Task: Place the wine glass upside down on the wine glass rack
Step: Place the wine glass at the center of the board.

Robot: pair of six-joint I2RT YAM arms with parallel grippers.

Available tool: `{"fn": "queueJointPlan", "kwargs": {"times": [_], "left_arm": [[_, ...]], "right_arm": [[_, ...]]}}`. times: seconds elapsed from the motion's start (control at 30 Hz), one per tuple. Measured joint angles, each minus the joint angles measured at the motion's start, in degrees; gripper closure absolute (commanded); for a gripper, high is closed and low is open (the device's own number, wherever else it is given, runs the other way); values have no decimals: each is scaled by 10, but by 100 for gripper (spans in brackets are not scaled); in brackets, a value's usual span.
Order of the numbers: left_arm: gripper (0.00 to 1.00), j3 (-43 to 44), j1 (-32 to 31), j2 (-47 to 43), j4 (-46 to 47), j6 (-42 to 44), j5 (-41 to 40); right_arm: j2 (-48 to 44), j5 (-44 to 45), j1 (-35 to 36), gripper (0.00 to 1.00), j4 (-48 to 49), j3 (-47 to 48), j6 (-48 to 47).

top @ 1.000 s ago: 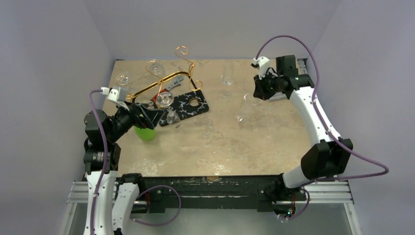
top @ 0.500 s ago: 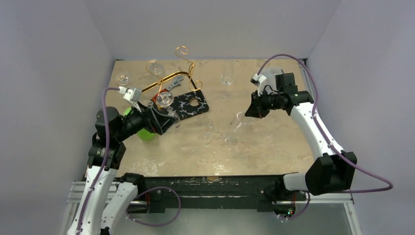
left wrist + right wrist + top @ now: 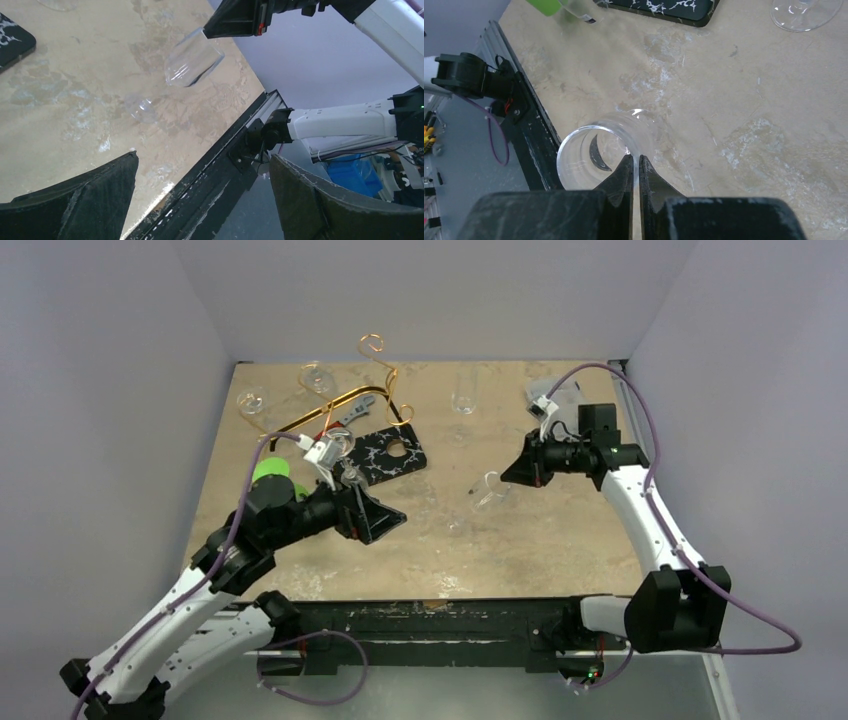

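Far left, at the back of the table [image 3: 560,550]: the wine glass rack [image 3: 330,407], gold wire with scroll loops up, and a black veined board [image 3: 390,452] just beside it. In front of the board the left gripper [image 3: 372,518] hangs over the table, jaws spread wide with nothing between them. Its wrist view shows the fingers [image 3: 85,200] apart, with tabletop, frame rail, a corner of the board and the right arm holding the glass beyond.

Center-right: the wine glass [image 3: 487,490] is off the table, tilted, well apart from the rack. The right gripper [image 3: 510,476] has it, jaws pressed nearly together on what looks like the thin wall at the rim. In the right wrist view the open bowl [image 3: 589,150] faces the camera. Stem and foot are hard to make out.

Handling, as a judgement: light, stiff, slick, brittle. A rim pinch gives little contact, so the glass could swivel or slip, and squeezing harder risks a chip. The stem or low bowl is likely a safer hold, leaving the foot free to slide onto a rack arm. A handover to the open left gripper looks plausible.
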Motion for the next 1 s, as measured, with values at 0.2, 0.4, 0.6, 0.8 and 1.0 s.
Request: {"fn": "queueJointPlan", "kwargs": {"times": [0.2,0.4,0.6,0.8,1.0], "left_arm": [[1,-25,-79,29,24,-49,-73],[1,-56,-127,57,56,-89,-116],[1,-87,-140,89,85,-119,-139],[3,-119,-143,101,115,-153,-166],[3,-142,-144,123,136,-194,-196]], "right_arm": [[-9,-40,-40,100,22,-22,18],[-9,-66,-62,100,26,-29,18],[-9,-82,-66,100,28,-39,19],[-10,-98,-68,100,47,-59,24],[-10,-114,-68,100,56,-81,26]]}}
